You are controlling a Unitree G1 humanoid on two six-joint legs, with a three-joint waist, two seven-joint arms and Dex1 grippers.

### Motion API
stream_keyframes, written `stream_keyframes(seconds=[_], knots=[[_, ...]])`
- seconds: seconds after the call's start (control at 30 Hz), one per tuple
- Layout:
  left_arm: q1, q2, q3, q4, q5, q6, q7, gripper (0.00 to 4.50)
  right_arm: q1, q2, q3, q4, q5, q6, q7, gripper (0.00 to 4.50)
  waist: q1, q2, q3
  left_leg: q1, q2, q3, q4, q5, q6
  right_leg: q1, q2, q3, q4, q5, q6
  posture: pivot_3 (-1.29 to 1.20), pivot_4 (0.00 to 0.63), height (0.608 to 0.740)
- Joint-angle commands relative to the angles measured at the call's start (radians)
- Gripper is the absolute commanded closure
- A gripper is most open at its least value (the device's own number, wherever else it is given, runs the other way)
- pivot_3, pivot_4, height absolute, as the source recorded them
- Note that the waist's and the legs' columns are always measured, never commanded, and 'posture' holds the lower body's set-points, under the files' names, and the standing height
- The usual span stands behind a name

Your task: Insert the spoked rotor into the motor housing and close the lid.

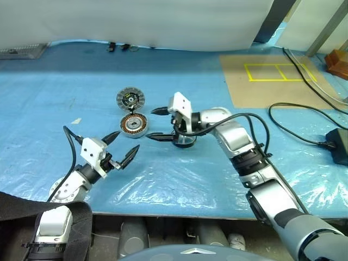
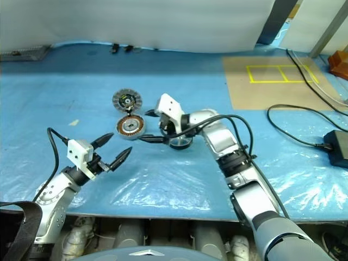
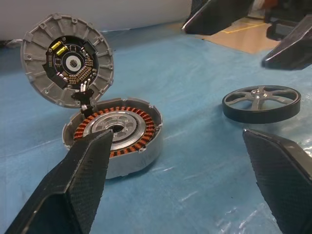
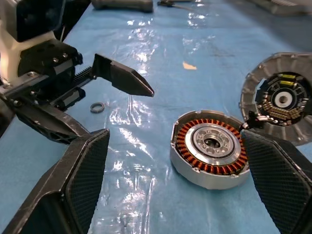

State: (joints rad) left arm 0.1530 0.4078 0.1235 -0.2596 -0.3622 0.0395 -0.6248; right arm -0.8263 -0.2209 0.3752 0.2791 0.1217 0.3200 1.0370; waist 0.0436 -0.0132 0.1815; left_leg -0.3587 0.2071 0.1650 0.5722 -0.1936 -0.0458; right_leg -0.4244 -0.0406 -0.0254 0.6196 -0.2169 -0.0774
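Observation:
The motor housing [image 1: 133, 125], a ring of copper windings around a silver centre, lies open on the blue sheet. The grey lid [image 1: 130, 99] stands tilted up at its far edge, circuit face showing, joined to it at a small link. The spoked rotor [image 3: 262, 102] lies flat on the sheet to the right of the housing, partly behind my right wrist in the head views. My right gripper [image 1: 157, 124] is open, pointing left, its fingertips just right of the housing and holding nothing. My left gripper [image 1: 124, 144] is open and empty, nearer me and left of the housing.
A small metal ring [image 4: 97, 107] lies on the sheet near the left gripper. A cardboard sheet with yellow tape [image 1: 272, 79] sits at the back right. Black cables [image 1: 304, 125] and a power adapter [image 1: 338, 144] lie at the right. The table's front edge [image 1: 179, 209] is close.

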Motion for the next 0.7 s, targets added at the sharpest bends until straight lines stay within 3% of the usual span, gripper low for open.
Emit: stream_keyframes(seconds=[0.03, 0.37, 0.7], knots=[[0.038, -0.010, 0.031, -0.076, 0.001, -0.018, 0.035, 0.05, -0.097, 0.033, 0.068, 0.081, -0.088, -0.040, -0.005, 0.00, -0.001, 0.000, 0.000, 0.000, 0.000, 0.000, 0.000, 0.000, 0.000, 0.000, 0.000, 0.000, 0.000, 0.000, 0.000, 0.00, 0.150, 0.740], [0.142, -0.079, 0.028, -0.198, 0.043, 0.004, 0.176, 0.05, -0.361, 0.193, 0.124, 0.513, -0.231, -0.170, -0.027, 0.00, -0.004, 0.001, 0.000, 0.000, 0.002, 0.000, 0.000, -0.001, 0.001, 0.000, 0.000, 0.000, 0.000, 0.000, -0.001, 0.00, 0.150, 0.740], [0.201, -0.118, 0.008, -0.242, 0.067, -0.009, 0.231, 0.05, -0.482, 0.311, 0.125, 0.819, -0.343, -0.301, -0.047, 0.00, -0.005, 0.002, 0.001, 0.000, 0.004, 0.001, 0.000, -0.002, 0.004, -0.001, 0.000, 0.000, 0.001, -0.001, -0.002, 0.00, 0.150, 0.740]])
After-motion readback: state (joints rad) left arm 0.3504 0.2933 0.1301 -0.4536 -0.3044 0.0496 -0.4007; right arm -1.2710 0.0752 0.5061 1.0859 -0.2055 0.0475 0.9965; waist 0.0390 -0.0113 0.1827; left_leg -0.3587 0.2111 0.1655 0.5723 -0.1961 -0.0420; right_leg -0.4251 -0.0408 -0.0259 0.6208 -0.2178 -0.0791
